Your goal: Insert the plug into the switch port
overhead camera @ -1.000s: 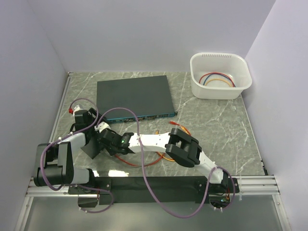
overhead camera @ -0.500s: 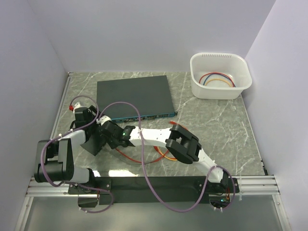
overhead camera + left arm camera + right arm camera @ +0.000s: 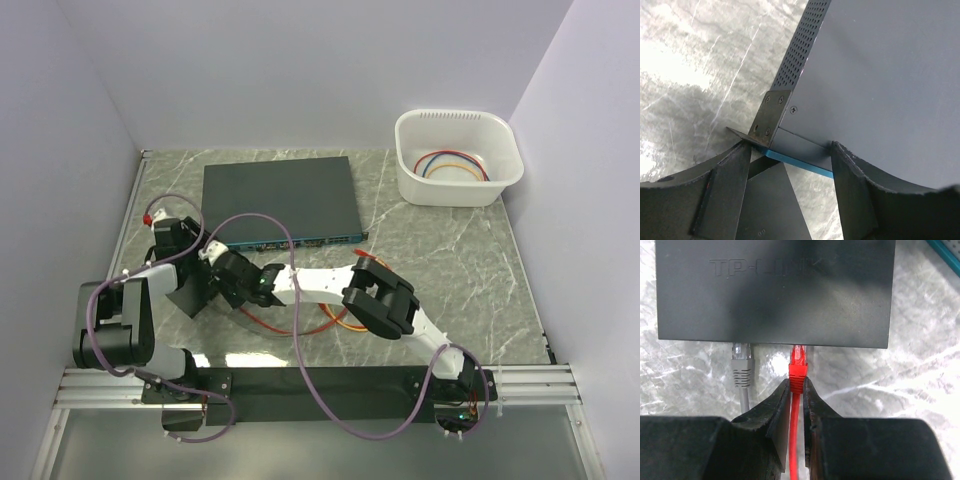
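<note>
Against the slab (image 3: 775, 290), the plug (image 3: 798, 365) hides its tip (right fingers (image 3: 777, 410) pinch its cable (image 3: 795, 440), left fingers (image 3: 725, 195) spread).

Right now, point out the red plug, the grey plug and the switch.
red plug (image 3: 798, 371), right wrist view, on its boot.
grey plug (image 3: 742, 372), right wrist view, on its boot.
switch (image 3: 880, 70), left wrist view, on its flat top.
</note>
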Controlling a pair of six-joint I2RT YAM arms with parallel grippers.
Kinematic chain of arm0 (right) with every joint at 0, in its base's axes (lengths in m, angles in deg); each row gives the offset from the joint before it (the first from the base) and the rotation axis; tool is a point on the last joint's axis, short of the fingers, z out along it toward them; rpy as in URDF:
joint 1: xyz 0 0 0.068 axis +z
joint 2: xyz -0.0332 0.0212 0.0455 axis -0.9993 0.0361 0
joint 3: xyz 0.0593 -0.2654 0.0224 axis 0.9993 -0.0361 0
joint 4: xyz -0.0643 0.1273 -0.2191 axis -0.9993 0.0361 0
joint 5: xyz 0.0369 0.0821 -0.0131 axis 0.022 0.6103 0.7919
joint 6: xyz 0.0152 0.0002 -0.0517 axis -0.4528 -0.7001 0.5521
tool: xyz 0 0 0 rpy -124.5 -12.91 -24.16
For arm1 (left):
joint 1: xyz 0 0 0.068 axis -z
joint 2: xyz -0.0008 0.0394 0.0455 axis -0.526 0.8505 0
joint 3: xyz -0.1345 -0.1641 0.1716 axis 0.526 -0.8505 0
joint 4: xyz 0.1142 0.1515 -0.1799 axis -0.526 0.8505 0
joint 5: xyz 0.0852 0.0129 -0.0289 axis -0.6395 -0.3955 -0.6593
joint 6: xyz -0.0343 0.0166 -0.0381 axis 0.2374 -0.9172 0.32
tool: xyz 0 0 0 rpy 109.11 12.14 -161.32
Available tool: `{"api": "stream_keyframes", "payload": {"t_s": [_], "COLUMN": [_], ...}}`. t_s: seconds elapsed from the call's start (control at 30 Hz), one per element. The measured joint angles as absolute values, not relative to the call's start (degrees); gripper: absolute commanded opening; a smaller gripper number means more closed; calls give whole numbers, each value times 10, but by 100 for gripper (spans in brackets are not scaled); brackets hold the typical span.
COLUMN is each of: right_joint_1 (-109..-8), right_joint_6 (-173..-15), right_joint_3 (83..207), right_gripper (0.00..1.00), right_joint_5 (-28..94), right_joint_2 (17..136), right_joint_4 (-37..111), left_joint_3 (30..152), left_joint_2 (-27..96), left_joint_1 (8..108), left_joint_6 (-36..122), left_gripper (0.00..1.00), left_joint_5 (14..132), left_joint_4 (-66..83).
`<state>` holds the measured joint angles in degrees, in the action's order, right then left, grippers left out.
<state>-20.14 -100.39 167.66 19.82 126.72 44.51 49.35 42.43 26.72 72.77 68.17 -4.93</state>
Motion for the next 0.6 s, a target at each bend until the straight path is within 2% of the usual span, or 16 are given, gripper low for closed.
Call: {"api": "stream_keyframes", "payload": {"t_s": [0.23,0.53,0.6], "right_joint_1": [-223,-239,-238], "right_joint_6": [-1017,-1074,-1081], "right_joint_3": [1678,1797,1825], "right_gripper": [0,2,12], "right_joint_5": [226,248,246], "right_joint_2": [1268,1326,1342], "right_joint_4": [432,517,534], "left_joint_3": [502,514,515], "left_joint_2": [437,452,452], "left_joint_1": [267,267,267], "left_joint_6": [724,712,711], "left_gripper": [63,60,60], "left_joint_5": [680,666,665], "left_joint_4": [-60,-81,-84]}}
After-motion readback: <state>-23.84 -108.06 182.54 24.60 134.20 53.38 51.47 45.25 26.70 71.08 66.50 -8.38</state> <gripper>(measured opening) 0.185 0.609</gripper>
